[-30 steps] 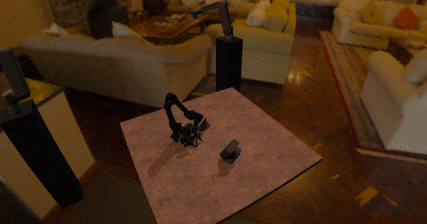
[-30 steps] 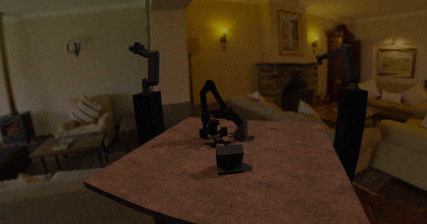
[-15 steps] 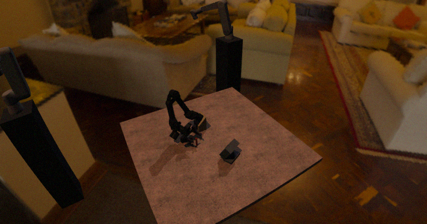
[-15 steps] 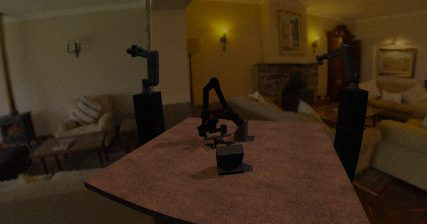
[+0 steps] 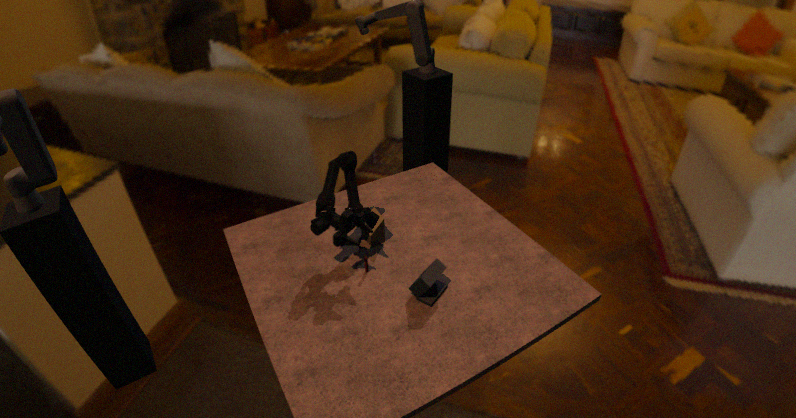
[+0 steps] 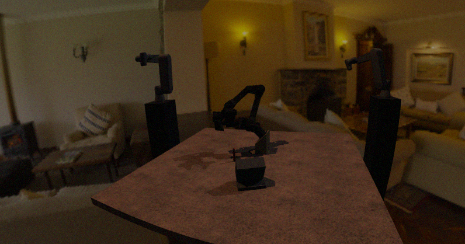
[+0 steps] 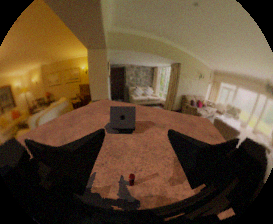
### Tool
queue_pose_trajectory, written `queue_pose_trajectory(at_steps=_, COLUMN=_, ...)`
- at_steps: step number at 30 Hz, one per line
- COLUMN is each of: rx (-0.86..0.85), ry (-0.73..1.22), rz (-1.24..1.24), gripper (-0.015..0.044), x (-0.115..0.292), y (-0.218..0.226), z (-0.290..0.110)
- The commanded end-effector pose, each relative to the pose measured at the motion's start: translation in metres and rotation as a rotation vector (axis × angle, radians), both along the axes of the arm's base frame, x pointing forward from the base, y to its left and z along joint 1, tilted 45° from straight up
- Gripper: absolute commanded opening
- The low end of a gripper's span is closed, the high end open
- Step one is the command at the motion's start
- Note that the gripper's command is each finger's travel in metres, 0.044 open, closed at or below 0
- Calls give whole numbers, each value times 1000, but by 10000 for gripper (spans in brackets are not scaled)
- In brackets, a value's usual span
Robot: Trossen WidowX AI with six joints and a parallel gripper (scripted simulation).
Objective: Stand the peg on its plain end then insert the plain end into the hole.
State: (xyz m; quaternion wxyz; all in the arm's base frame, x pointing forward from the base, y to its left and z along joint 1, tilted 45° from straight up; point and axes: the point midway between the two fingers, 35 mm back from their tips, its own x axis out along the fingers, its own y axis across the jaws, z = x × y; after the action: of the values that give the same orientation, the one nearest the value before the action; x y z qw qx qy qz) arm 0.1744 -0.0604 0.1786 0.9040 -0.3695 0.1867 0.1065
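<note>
A small dark red peg [image 5: 365,264] [image 6: 233,154] [image 7: 131,179] stands upright on the table [image 5: 501,259] [image 6: 325,193] [image 7: 153,143], free of any grip; its white band is too small to make out. My gripper [image 5: 349,236] [image 6: 219,122] [image 7: 137,132] is open wide and empty. It hovers above and a little behind the peg, and its fingers are clear of it. The dark sloped panel [image 5: 428,282] [image 6: 249,172] [image 7: 122,117] stands farther out on the table, its face with the hole turned toward me in the wrist view.
Two black pillars with camera arms stand beside the table [image 5: 426,114] [image 5: 66,281] [image 6: 161,125] [image 6: 380,145]. A grey wedge [image 6: 263,143] sits at my arm's base. Sofas and floor surround the table.
</note>
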Motion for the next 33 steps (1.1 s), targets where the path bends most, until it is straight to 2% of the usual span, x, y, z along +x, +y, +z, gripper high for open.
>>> queue_pose_trajectory(at_steps=1, rx=6, ry=-33, rz=-13, gripper=440, x=-5, y=21, z=16)
queue_pose_trajectory(at_steps=7, rx=38, ry=5, rz=-29, gripper=440, x=-5, y=19, z=12)
queue_pose_trajectory(at_steps=21, rx=249, ry=386, rz=-205, gripper=440, x=-5, y=8, z=-26)
queue_pose_trajectory(at_steps=33, rx=266, ry=723, rz=-405, gripper=440, x=-13, y=-2, z=-55)
